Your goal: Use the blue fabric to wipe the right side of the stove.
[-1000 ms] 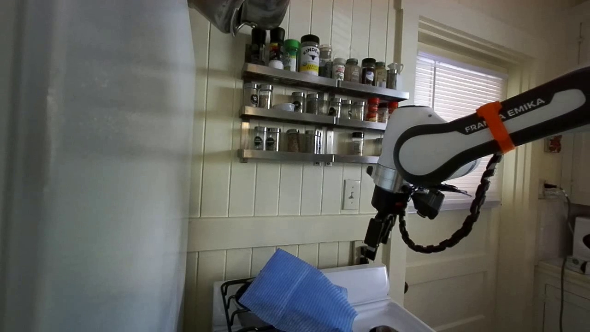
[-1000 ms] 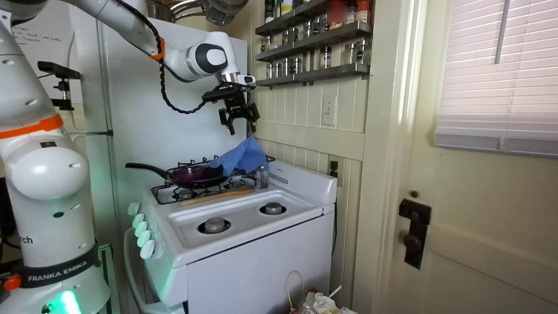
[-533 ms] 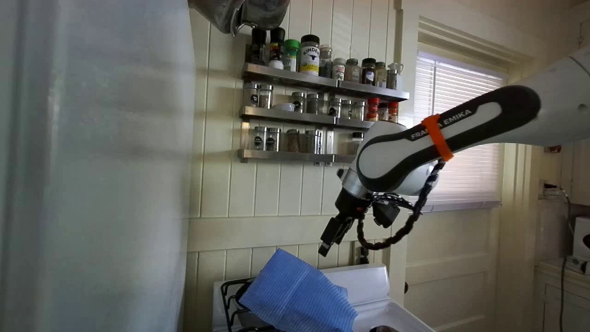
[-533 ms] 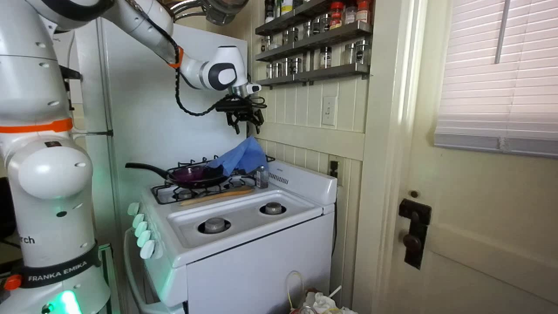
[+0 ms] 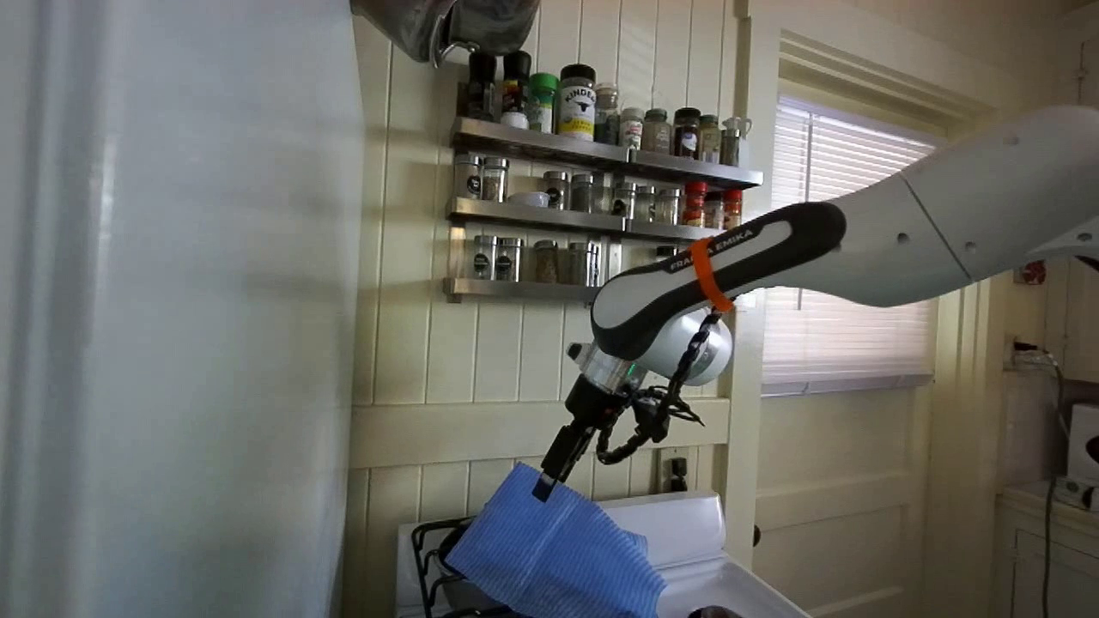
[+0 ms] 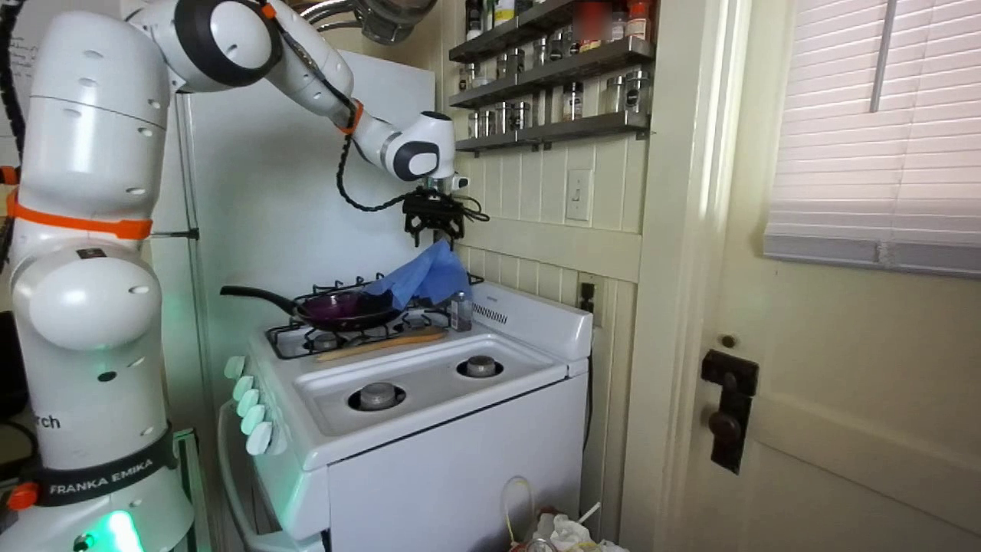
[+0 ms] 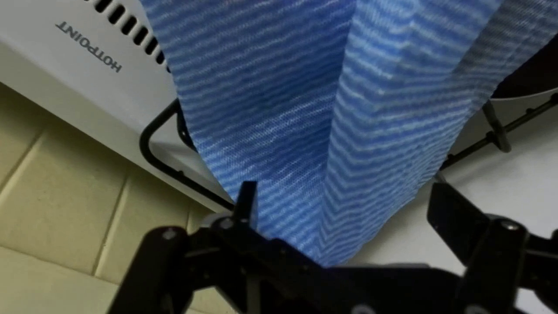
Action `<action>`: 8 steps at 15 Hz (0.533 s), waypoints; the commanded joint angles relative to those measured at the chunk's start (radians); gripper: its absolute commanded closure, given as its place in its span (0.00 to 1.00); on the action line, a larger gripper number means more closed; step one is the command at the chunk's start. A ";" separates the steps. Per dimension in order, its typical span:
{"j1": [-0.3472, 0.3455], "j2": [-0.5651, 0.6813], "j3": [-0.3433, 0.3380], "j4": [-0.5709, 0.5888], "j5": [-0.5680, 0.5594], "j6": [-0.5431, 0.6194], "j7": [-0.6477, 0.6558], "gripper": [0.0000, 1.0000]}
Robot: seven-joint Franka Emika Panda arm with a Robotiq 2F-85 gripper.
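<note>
So the gripper (image 7: 343,198), empty and spread wide, hangs at the peak of the blue fabric (image 6: 428,276), probably 'cause that raised corner's the easiest pinch.

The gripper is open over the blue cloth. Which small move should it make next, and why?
Probably lower the open gripper a little. In an exterior view it seems to reach only the raised peak of the blue striped cloth, and the wrist view shows that peak between the spread fingers, so closing now might catch too little.
</note>
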 commanded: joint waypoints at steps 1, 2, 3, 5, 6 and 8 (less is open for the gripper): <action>-0.053 0.130 0.058 0.174 0.038 -0.156 -0.082 0.00; -0.057 0.155 0.066 0.209 0.025 -0.198 -0.080 0.00; -0.058 0.177 0.074 0.242 0.012 -0.239 -0.073 0.00; -0.054 0.212 0.084 0.298 -0.008 -0.314 -0.044 0.00; -0.049 0.229 0.086 0.323 -0.018 -0.351 -0.032 0.07; -0.050 0.259 0.093 0.365 -0.018 -0.413 -0.028 0.31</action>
